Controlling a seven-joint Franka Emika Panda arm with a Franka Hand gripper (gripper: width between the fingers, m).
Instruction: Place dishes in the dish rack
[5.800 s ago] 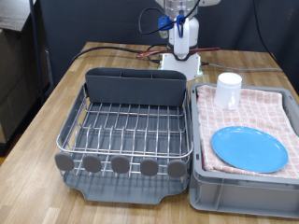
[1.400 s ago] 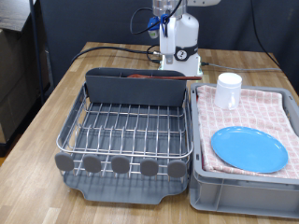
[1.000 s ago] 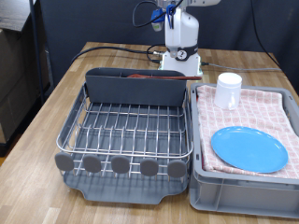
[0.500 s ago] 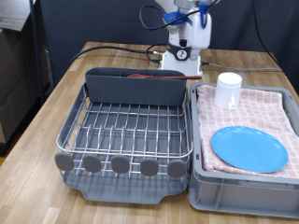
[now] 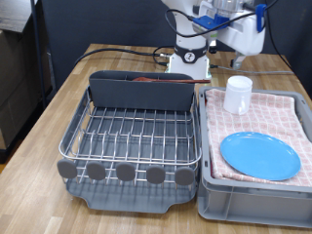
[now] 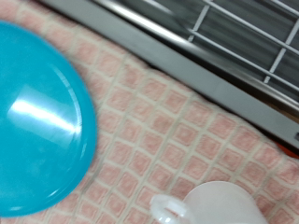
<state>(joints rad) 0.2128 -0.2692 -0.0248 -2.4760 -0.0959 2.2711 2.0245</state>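
Observation:
The silver wire dish rack [image 5: 132, 135] on its dark grey base stands on the wooden table, with its tall grey caddy wall at the back. A dark red-brown spoon [image 5: 156, 80] lies in the caddy; only a sliver shows. The white cup [image 5: 238, 94] stands upside down on the checked cloth, and the sky-blue plate [image 5: 259, 155] lies flat in front of it. My gripper [image 5: 239, 54] hangs above the cup, blurred and holding nothing that I can see. The wrist view shows the plate [image 6: 42, 121], the cup and the rack's wires [image 6: 252, 42], but no fingers.
A grey plastic bin [image 5: 229, 205] lined with pinkish checked cloth [image 5: 278, 112] sits at the exterior view's right of the rack, touching it. The robot's white base [image 5: 190, 63] and cables lie behind the caddy. The table's edge runs along the exterior view's left.
The arm has swung from above the caddy to the exterior view's right, over the cup. The spoon, absent from the caddy in the oldest frame, lies there now.

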